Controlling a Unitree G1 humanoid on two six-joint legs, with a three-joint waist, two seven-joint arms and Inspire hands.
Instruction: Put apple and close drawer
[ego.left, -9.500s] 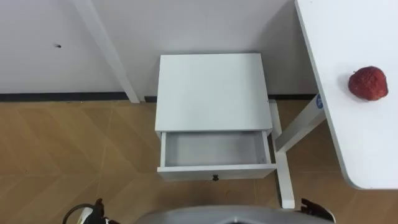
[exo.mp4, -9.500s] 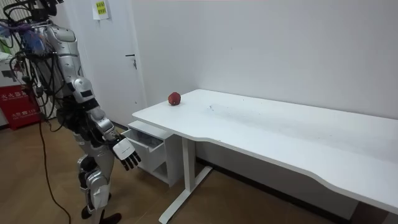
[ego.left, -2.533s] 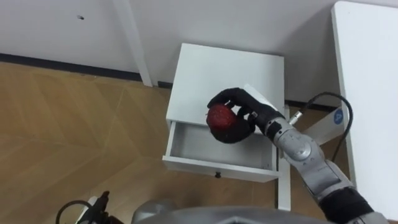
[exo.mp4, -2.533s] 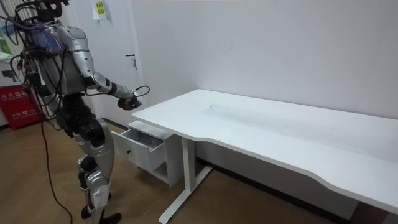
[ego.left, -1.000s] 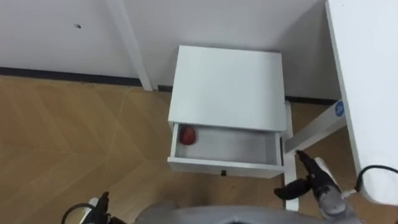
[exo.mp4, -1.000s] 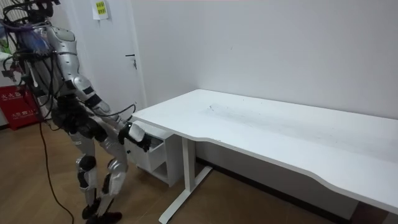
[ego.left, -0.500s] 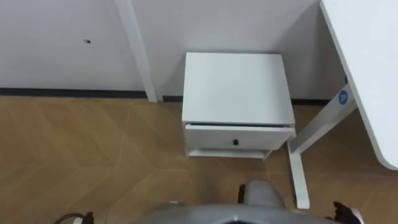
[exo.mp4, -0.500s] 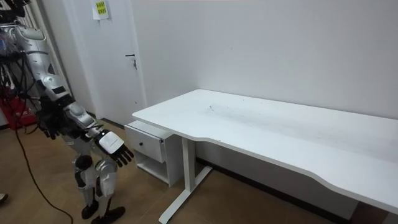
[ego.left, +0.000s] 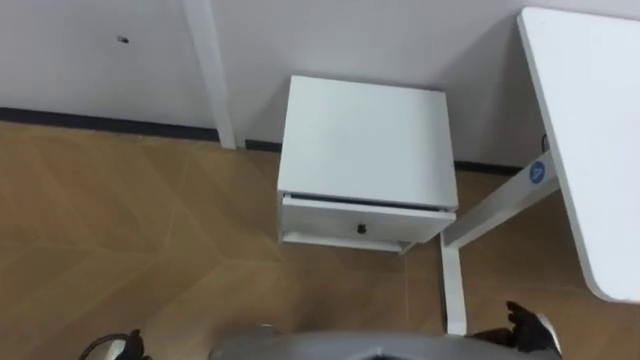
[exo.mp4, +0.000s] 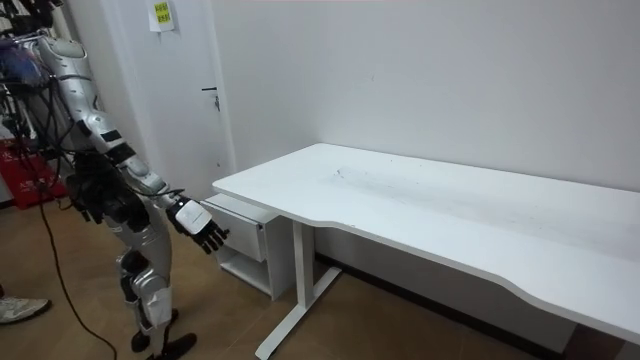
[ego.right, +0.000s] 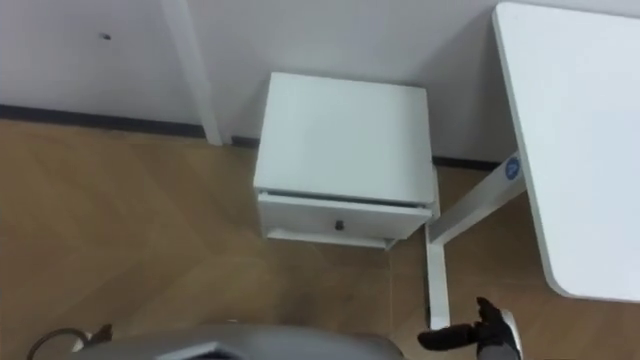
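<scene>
Now drawer (ego.left: 330, 216) shut vs open w/ apple earlier; right hand (exo.mp4: 205, 228) clear of it, fingers slack.

A small white bedside cabinet (ego.left: 365, 140) has smooth, matt surfaces that look like painted board, and its drawer front (ego.left: 330, 214), of the same finish, carries a small dark round knob (ego.left: 361, 229). The white table top (ego.left: 590, 150) beside it is smooth with a faint sheen and stands on a white painted metal leg (ego.left: 449, 295). The brown wood-pattern floor (ego.left: 130, 240) looks smooth and lightly satin, below a plain matt white wall (ego.left: 400, 40).
</scene>
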